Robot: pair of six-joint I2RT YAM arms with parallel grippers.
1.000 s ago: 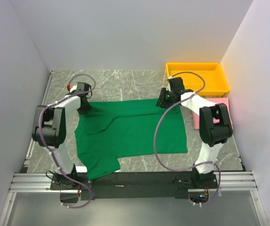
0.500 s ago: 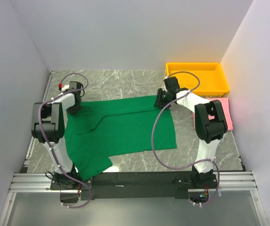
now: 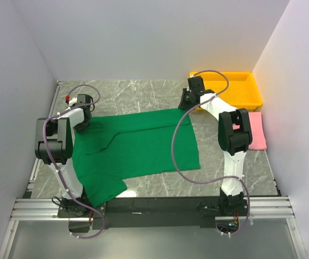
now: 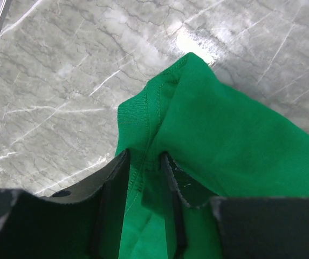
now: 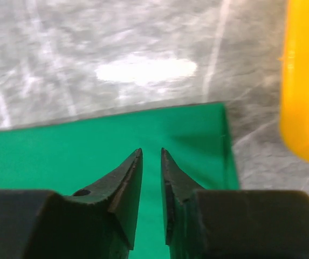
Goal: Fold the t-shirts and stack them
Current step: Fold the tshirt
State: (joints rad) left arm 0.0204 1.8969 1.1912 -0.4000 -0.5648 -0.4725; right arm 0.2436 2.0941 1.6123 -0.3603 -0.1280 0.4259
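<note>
The dark green t-shirt [image 3: 138, 145] lies spread flat across the middle of the table, one sleeve hanging toward the near edge. My left gripper [image 3: 82, 120] is at its far left corner. In the left wrist view it [image 4: 143, 162] is part open around a stitched fold of the green cloth [image 4: 224, 135]. My right gripper [image 3: 188, 102] hovers just above the shirt's far right corner. In the right wrist view its jaws [image 5: 151, 154] stand a narrow gap apart over flat green cloth [image 5: 89, 151], pinching nothing. The folded pink t-shirt [image 3: 256, 131] lies at the right, partly behind the right arm.
A yellow plastic tray [image 3: 254, 91] stands at the back right, just beyond the right gripper; its wall [image 5: 305, 81] shows in the right wrist view. The right arm's cable loops over the shirt's right edge. White walls close in on three sides.
Both grippers dragged the green shirt leftward and away from the bases. The right gripper has since moved toward the tray. The left stays at its corner.
</note>
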